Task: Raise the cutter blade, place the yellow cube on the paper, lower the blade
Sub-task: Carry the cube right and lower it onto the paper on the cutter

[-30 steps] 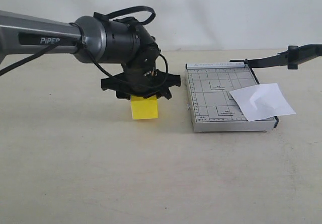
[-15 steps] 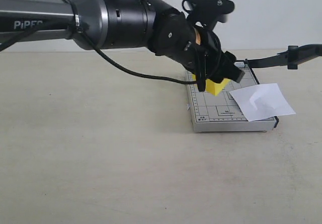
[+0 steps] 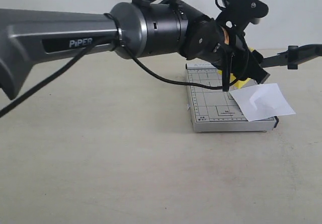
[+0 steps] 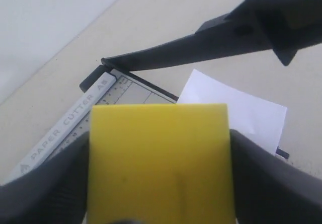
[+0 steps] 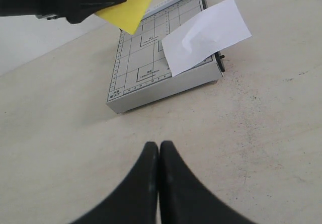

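Your left end effector point(image 4: 160, 194), clamping the yellow cube point(image 4: 158, 148), has swung over to the paper point(image 3: 261, 101), apparently not yet above it.

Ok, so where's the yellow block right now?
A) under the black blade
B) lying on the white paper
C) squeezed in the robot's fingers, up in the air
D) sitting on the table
C: the yellow cube is clamped between the left fingers, in the air above the grey board, and the paper has nothing on it.
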### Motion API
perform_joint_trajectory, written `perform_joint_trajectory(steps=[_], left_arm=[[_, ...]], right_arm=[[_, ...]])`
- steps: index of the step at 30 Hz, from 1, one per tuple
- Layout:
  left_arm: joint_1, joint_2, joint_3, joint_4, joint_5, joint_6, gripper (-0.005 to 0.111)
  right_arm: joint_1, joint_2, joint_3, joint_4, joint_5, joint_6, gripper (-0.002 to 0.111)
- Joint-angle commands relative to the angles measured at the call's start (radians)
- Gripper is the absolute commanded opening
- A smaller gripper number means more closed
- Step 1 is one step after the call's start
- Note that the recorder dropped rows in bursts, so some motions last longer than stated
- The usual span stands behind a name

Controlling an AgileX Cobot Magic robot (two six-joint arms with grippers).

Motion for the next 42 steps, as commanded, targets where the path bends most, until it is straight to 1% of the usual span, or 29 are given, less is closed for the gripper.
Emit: perform_joint_trajectory(steps=[1, 6, 10, 12, 17, 33, 34, 36, 39, 42], left_arm=[[-0.005, 0.064, -0.111, -0.031, 0.026, 0.005, 0.005], [-0.005, 0.132, -0.208, -0.067, 0.061, 0.005, 0.005], [-0.005, 0.17, -0.247, -0.134, 0.1, 0.029, 0.005], [-0.005, 0.18, -0.254, -0.165, 0.108, 0.053, 0.005], [-0.005, 0.199, -0.265, -0.166, 0.137, 0.062, 0.005], [-0.005, 0.199, -0.265, -0.166, 0.115, 0.062, 0.005], [-0.005, 0.199, -0.265, -0.166, 0.117, 0.062, 0.007], [-0.005, 0.201, -0.265, -0.166, 0.117, 0.062, 0.016], [-0.005, 0.213, -0.265, -0.166, 0.117, 0.062, 0.039], [-0.005, 0.225, -0.265, -0.189, 0.113, 0.062, 0.058]], right_arm=[[0.0, -0.005, 0.005, 0.003, -0.003, -0.004, 0.0], [0.0, -0.005, 0.005, 0.003, -0.003, -0.004, 0.0], [0.0, -0.005, 0.005, 0.003, -0.003, -0.004, 0.0], [0.0, -0.005, 0.005, 0.003, -0.003, -0.004, 0.0], [0.0, -0.005, 0.005, 0.003, -0.003, -0.004, 0.0], [0.0, -0.005, 0.005, 0.003, -0.003, -0.004, 0.0], [0.0, -0.005, 0.005, 0.003, -0.003, -0.004, 0.0], [0.0, -0.005, 0.005, 0.003, -0.003, -0.004, 0.0], [0.0, -0.005, 0.005, 0.003, -0.003, -0.004, 0.0], [0.0, -0.005, 0.005, 0.003, -0.003, -0.004, 0.0]])
